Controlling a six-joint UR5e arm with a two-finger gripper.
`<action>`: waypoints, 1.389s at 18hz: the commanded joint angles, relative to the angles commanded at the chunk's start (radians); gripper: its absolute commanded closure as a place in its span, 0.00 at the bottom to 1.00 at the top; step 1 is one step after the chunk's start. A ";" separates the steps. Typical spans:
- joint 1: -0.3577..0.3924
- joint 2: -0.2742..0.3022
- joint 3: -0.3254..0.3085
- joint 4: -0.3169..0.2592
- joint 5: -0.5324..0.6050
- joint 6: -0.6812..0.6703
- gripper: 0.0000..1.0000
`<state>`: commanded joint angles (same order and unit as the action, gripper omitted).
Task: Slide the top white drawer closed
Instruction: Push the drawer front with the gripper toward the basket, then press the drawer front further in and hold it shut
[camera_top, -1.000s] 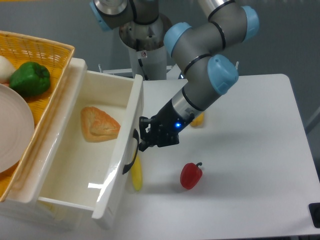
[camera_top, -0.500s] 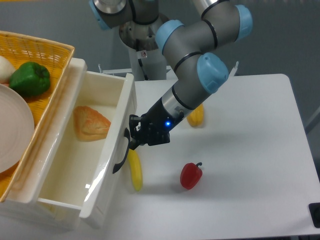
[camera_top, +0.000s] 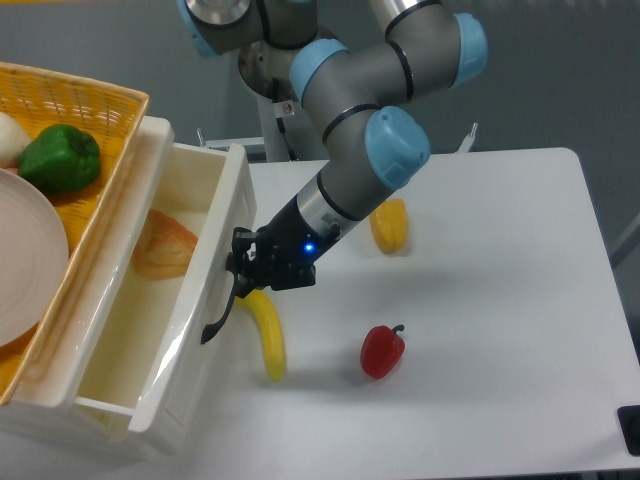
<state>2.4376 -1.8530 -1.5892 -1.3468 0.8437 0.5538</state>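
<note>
The top white drawer (camera_top: 205, 300) stands partly open at the left, its front panel slanting from upper right to lower left, with a black curved handle (camera_top: 222, 310) on the outside. A brown bread-like piece (camera_top: 165, 245) lies inside it. My gripper (camera_top: 244, 272) presses against the front panel at the handle's upper end. Its dark fingers sit tight together against the panel; whether they grip the handle is not visible.
A yellow wicker basket (camera_top: 95, 110) sits above the drawer with a green pepper (camera_top: 60, 158) and a white plate (camera_top: 25, 255). On the white table lie a banana (camera_top: 266, 335), a red pepper (camera_top: 382, 350) and a yellow pepper (camera_top: 389, 225). The arm's base (camera_top: 290, 110) stands behind.
The gripper has moved left, pushing the drawer front in with it. The opening has narrowed and the bread piece is now partly hidden under the cabinet's edge.
</note>
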 joint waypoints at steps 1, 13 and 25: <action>-0.003 0.000 0.000 0.000 0.000 -0.005 0.97; -0.075 0.000 0.000 0.002 0.008 -0.041 0.96; -0.115 0.009 0.000 0.005 0.011 -0.072 0.96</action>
<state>2.3225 -1.8438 -1.5892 -1.3422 0.8544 0.4817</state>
